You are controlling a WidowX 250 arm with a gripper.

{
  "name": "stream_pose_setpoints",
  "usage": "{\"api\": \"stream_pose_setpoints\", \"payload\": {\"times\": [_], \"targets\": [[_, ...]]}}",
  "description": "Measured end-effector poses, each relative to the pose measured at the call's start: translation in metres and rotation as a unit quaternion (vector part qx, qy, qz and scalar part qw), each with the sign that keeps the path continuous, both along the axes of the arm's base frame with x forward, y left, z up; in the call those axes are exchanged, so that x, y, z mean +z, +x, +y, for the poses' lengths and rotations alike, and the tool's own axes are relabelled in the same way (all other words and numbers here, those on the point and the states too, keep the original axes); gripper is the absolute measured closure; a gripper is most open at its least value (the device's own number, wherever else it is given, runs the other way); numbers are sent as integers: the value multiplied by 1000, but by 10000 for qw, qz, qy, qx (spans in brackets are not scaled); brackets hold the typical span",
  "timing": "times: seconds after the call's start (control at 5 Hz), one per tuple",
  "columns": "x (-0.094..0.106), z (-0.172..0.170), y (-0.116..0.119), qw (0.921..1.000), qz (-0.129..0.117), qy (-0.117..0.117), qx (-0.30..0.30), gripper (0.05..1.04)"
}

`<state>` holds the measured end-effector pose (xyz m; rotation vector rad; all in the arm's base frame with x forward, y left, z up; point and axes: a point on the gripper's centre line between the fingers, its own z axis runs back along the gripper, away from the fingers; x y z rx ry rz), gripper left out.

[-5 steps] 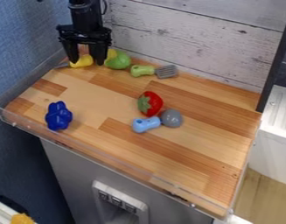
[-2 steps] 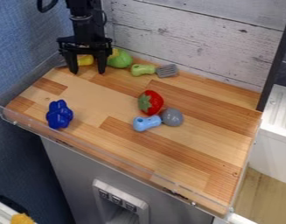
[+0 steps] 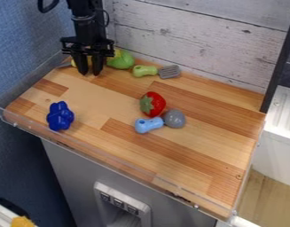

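The pale plank wall point(image 3: 188, 40) rose behind the wooden counter top point(image 3: 194, 153), which slanted across the scene and had a clear rim point(image 3: 99, 154) along its near edge. Below that edge was a grey cabinet front point(image 3: 70, 177). The black robot arm point(image 3: 84, 26) came down at the far left, and its gripper point(image 3: 90, 74) hung low over the counter's far left corner. Whether it was grasping anything or released, I cannot tell.

Right of centre lay a utensil with a light-blue handle point(image 3: 148, 125) and a rounded grey head point(image 3: 174, 119), the head pointing right. Farther back, near the wall, lay a spatula with a green handle point(image 3: 144, 71) and a slotted grey blade point(image 3: 169, 72). A lumpy dark-blue toy point(image 3: 60, 116) sat near the left end. The red strawberry point(image 3: 152, 104) was just beyond the light-blue handle. A green toy point(image 3: 121, 60) with a yellow part stood just right of the gripper. The yellow toy point(image 3: 73, 63), partly hidden, lay right by the gripper, at its left and behind it.
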<state>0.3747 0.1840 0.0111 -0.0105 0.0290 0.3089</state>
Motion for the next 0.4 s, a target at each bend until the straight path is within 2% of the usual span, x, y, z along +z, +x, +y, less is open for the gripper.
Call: {"api": "stream_pose_setpoints", "payload": {"times": [0.2,0.4], "targets": [[-1,-3,1,9998,-19,-69,-209,903],[-1,-3,1,9998,-28,-70,-159,1013]]}}
